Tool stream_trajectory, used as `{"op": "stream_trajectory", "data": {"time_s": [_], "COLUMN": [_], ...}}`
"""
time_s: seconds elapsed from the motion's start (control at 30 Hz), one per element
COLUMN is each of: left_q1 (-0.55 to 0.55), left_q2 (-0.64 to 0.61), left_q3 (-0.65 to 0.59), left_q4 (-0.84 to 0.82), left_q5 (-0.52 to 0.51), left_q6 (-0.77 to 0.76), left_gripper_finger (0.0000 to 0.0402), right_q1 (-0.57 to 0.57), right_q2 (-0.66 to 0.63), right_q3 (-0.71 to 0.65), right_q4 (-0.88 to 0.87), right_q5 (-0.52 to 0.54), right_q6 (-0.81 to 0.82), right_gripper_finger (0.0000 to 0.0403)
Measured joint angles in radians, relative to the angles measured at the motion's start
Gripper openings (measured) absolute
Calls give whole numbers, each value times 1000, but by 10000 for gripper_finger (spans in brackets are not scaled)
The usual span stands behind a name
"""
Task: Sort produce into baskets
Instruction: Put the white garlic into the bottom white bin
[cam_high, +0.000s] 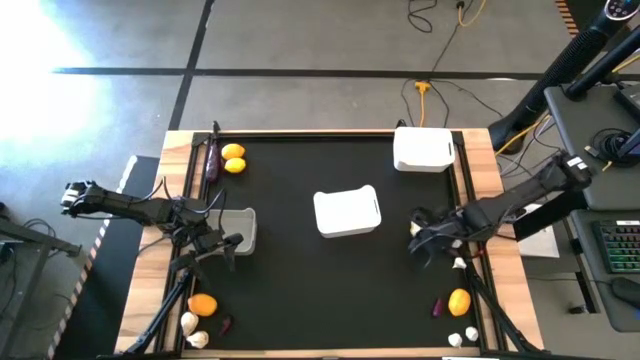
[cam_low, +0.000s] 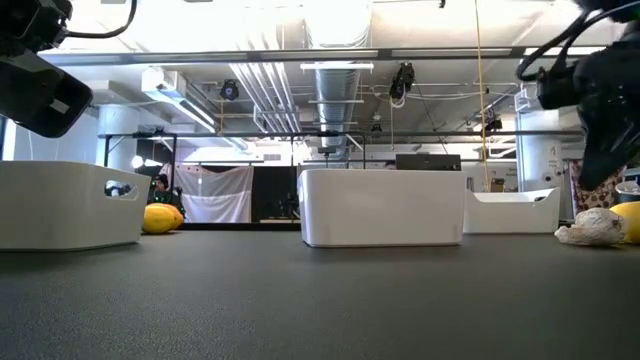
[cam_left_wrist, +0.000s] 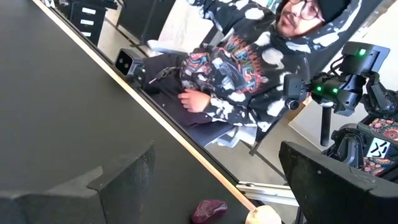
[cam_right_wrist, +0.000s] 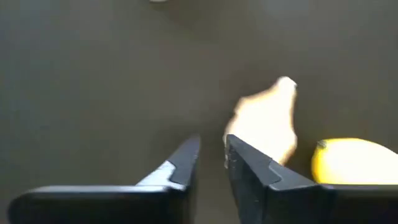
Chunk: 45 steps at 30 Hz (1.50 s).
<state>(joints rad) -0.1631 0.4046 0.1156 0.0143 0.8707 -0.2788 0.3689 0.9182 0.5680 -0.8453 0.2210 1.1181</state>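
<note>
Three white baskets stand on the black mat: one at the left (cam_high: 238, 228), one in the middle (cam_high: 347, 212), one at the far right (cam_high: 423, 149). My left gripper (cam_high: 228, 246) is open and empty just near of the left basket. My right gripper (cam_high: 425, 242) hovers over the mat's right part, its fingers (cam_right_wrist: 211, 158) shut but for a narrow gap, with nothing between them. A white garlic bulb (cam_right_wrist: 267, 121) and a yellow lemon (cam_right_wrist: 351, 162) lie on the mat beyond its fingertips. Another garlic bulb (cam_high: 415, 228) lies beside this gripper.
An eggplant (cam_high: 211, 160) and two lemons (cam_high: 234, 158) lie at the far left. An orange (cam_high: 203, 305), garlic (cam_high: 194, 330) and a purple piece (cam_high: 226, 324) lie near left. A purple piece (cam_high: 438, 307) and garlic (cam_high: 463, 337) lie near right. A person (cam_left_wrist: 249, 56) sits beyond the table's near edge.
</note>
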Motion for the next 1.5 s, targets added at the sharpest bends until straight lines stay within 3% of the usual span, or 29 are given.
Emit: {"op": "stream_trajectory", "data": {"time_s": [0.2,0.37,0.77,1.17,1.33,1.5], "left_q1": [0,0,0,0,0,0], "left_q2": [0,0,0,0,0,0], "left_q3": [0,0,0,0,0,0], "left_q4": [0,0,0,0,0,0], "left_q5": [0,0,0,0,0,0], "left_q6": [0,0,0,0,0,0], "left_gripper_finger": [327,327,327,327,327,327], "right_q1": [-111,-207,-330,-331,-331,-331], "right_q2": [93,151,267,377,398,388], "right_q3": [70,75,76,77,101,210], "right_q4": [-91,-92,-85,-11,25,-3], "right_q5": [-63,-174,-246,-274,-274,-290], "right_q6": [-42,-32,-17,86,90,78], "right_gripper_finger": [145,193,246,208,173,130]}}
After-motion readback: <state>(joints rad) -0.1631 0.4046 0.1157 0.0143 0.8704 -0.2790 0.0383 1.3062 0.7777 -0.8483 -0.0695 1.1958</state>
